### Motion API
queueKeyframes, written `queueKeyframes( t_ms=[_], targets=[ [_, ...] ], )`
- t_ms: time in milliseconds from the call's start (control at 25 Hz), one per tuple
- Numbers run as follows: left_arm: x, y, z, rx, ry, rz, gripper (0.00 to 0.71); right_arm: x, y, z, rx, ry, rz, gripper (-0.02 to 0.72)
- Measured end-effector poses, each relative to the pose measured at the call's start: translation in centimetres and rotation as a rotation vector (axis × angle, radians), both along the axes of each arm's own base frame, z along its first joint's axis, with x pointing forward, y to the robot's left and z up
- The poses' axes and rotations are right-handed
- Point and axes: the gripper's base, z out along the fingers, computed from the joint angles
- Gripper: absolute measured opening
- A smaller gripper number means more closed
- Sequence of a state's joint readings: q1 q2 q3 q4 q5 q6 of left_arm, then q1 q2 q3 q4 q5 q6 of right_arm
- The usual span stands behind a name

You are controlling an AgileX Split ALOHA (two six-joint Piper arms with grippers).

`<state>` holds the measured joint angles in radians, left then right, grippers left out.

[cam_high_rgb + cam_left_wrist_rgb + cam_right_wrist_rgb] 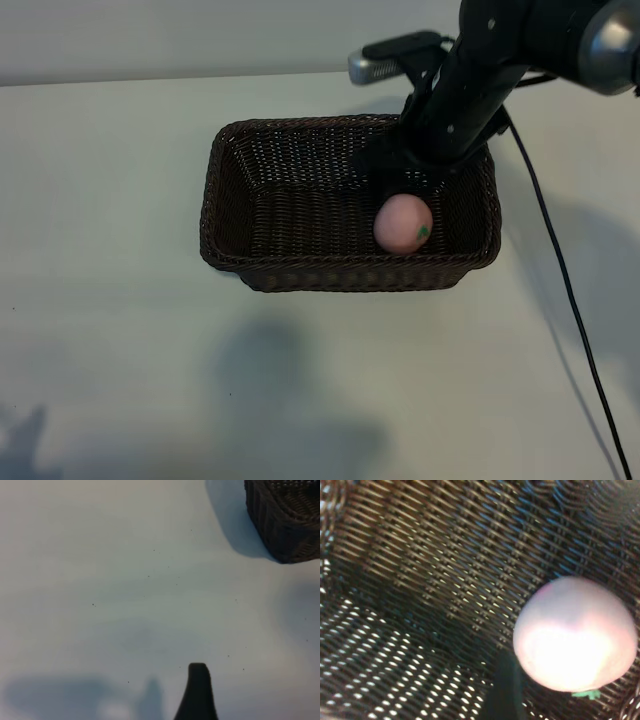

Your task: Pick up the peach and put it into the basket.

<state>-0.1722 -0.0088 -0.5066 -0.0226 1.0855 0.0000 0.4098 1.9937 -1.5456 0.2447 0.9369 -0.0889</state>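
Observation:
The pink peach (403, 222) with its small green leaf mark lies on the floor of the dark brown wicker basket (230, 190), near the right end. My right gripper (405, 180) hangs just above it inside the basket, open, and holds nothing. In the right wrist view the peach (575, 632) rests on the weave beside one dark finger (505, 690); the other finger is out of that view. The left arm does not show in the exterior view. Its wrist view shows one dark finger (198, 690) over bare table and a corner of the basket (285, 525) farther off.
The basket stands mid-table on a pale surface (120, 330). The right arm (480, 70) reaches in from the back right, and its black cable (570, 300) trails down the table's right side. Open tabletop surrounds the basket on the left and front.

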Motion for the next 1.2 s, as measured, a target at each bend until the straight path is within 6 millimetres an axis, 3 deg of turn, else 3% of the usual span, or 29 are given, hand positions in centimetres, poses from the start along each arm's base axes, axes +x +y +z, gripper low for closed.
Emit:
queueKeyframes(
  t_ms=[200,280,480,640,800,920,1000,1200],
  targets=[
    [0.0,0.0,0.0,0.000,0.000,0.000,0.593,0.3,-1.9,4.0,-0.010,-0.090,-0.051,0.641],
    [0.0,0.0,0.0,0.000,0.000,0.000,0.593,1.2,-6.0,5.5,-0.036,-0.117,-0.147,0.600],
    [0.0,0.0,0.0,0.000,0.000,0.000,0.593,2.4,-16.0,6.1,-0.078,-0.102,-0.354,0.581],
    [0.0,0.0,0.0,0.000,0.000,0.000,0.593,1.9,-23.6,6.0,-0.108,-0.081,-0.498,0.579],
    [0.0,0.0,0.0,0.000,0.001,0.000,0.593,0.6,-29.2,6.0,-0.116,-0.058,-0.628,0.578],
    [0.0,0.0,0.0,0.000,0.001,0.000,0.592,-0.7,-31.3,6.3,-0.109,-0.023,-0.677,0.577],
    [0.0,0.0,0.0,0.000,0.001,0.000,0.593,-1.5,-31.5,7.3,-0.094,-0.017,-0.685,0.577],
    [0.0,0.0,0.0,0.000,0.001,0.000,0.593,-4.6,-30.2,13.1,-0.065,-0.139,-0.682,0.560]
  ],
)
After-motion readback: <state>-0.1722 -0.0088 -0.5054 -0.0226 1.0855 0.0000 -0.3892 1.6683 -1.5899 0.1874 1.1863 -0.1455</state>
